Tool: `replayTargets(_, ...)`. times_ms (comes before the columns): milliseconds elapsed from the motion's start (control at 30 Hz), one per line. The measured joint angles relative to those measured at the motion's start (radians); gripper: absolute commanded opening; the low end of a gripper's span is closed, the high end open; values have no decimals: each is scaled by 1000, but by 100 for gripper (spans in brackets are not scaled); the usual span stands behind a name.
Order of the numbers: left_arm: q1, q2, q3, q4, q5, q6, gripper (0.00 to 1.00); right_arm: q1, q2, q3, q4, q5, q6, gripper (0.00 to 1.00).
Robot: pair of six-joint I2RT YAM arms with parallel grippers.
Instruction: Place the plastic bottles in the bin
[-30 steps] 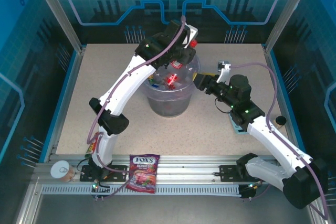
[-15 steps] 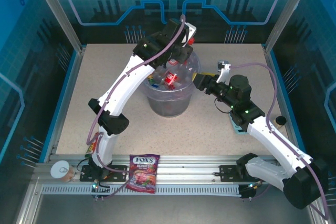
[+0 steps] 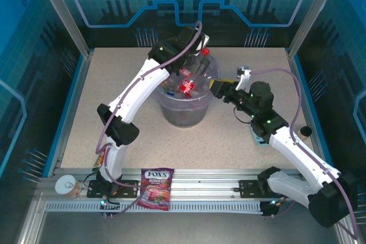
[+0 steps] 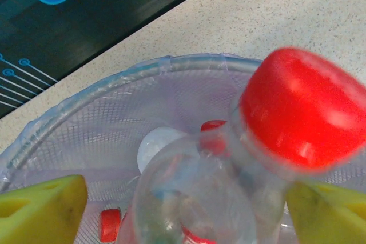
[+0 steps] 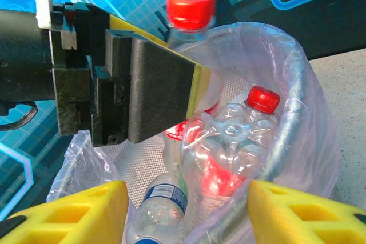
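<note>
Top external view first, biggest stuff down. The speckled surface (image 3: 108,95) has the bin (image 3: 183,119) pretty much dead centre, with a lilac liner (image 3: 213,72) over the rim and a pile of plastic bottles (image 3: 186,87) inside already. The left arm (image 3: 137,92) arcs over from 7 o'clock and puts the left hand (image 3: 194,64) above the bin's far rim, around 12 to 1 o'clock of the mouth. The right hand (image 3: 217,88) sits just beside the bin wall at 3 o'clock, fingers apart, nothing in it.

What the drop turns on: the red-capped bottle (image 4: 200,198) lies between the left hand's yellow pads (image 4: 43,210). Its long axis is tilted, base down into the bin and red cap (image 4: 303,110) pointing off toward 1 o'clock, right over the rim line. Left wrist view shows a gap on both sides of the body, so I'd call that hand released, spread wide, not squeezing. The body is over the liner's inside and the cap end is nearest the edge. My guess is the one risk is it tipping cap-first over the far rim onto the surface.

Right wrist view: room inside looks tight. A crumpled red-capped one (image 5: 229,141) leans at the near wall, and a blue-labelled one (image 5: 163,198) lies lower. The candy bag (image 3: 155,188) and tin can (image 3: 66,186) at 6 to 7 o'clock aren't part of this.
</note>
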Motion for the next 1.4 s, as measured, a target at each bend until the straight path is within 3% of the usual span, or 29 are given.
replayTargets(433, 16, -83, 11, -13, 120, -19, 98, 6, 4, 3, -4, -3, -3, 59)
replayTargets(700, 143, -279, -35, -164, 134, -79, 96, 7, 53, 116, -89, -3, -37, 59)
replayTargets(833, 210, -466, -251, -269, 124, -143, 96, 7, 95, 189, -134, -18, -56, 59)
replayTargets(967, 290, -675, -612, -332, 124, -235, 96, 6, 137, 236, -177, -41, -70, 60)
replayTargets(1133, 360, -812, -1002, -370, 138, -344, 97, 5, 185, 280, -220, -73, -82, 60)
replayTargets(1400, 706, -866, -1349, -320, 189, -376, 97, -23, 213, 343, -254, -144, -96, 60)
